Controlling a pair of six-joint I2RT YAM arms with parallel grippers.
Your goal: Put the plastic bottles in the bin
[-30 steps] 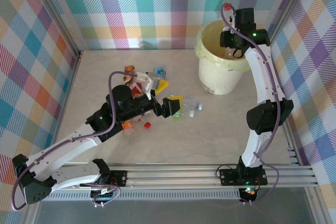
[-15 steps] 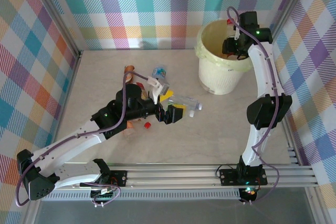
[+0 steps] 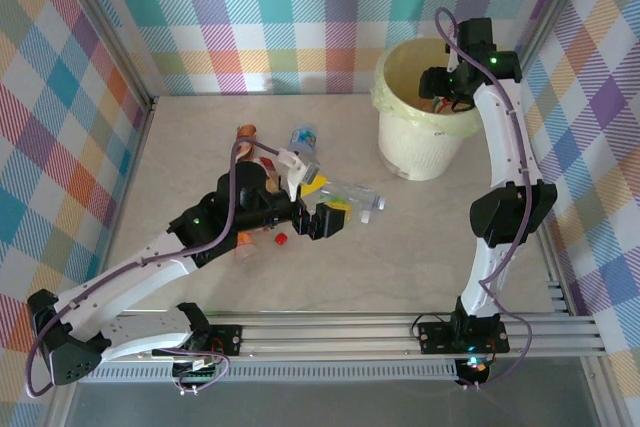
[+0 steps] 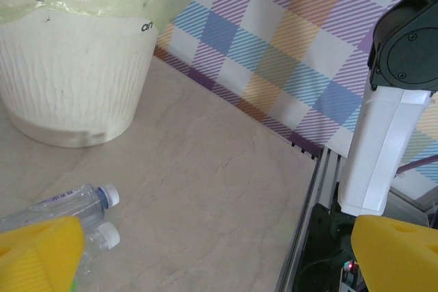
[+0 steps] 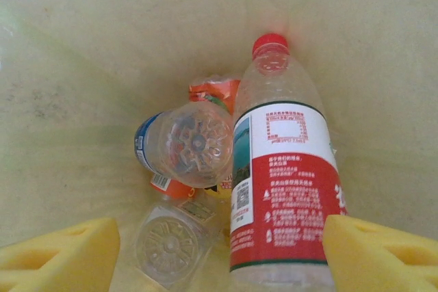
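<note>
One red-label bottle (image 5: 284,169) in bin (image 5: 102,32), cap away from spread right hand (image 5: 219,258); left hand (image 4: 217,254) spread.

Bin (image 3: 420,142) at the table's (image 3: 400,267) 1 o'clock.
At its 8 o'clock lie loose bottles (image 3: 355,194), left gripper (image 3: 337,213) just beside them; right gripper (image 3: 440,82) hangs over the bin, with other bottles (image 5: 284,169) inside.

I see the bin (image 3: 418,142), a round cream bucket with a yellowish liner folded over its rim, upright on the worktop (image 3: 400,247). Inside it a red-labelled bottle (image 5: 284,189) with its red cap on rests beside a blue-labelled bottle (image 5: 188,145) and a clear bottle (image 5: 171,241), both showing their bases. Left of the bin, two clear white-capped bottles (image 4: 68,204) lie side by side. Farther left of the bin lies a red cap (image 3: 282,238).
</note>
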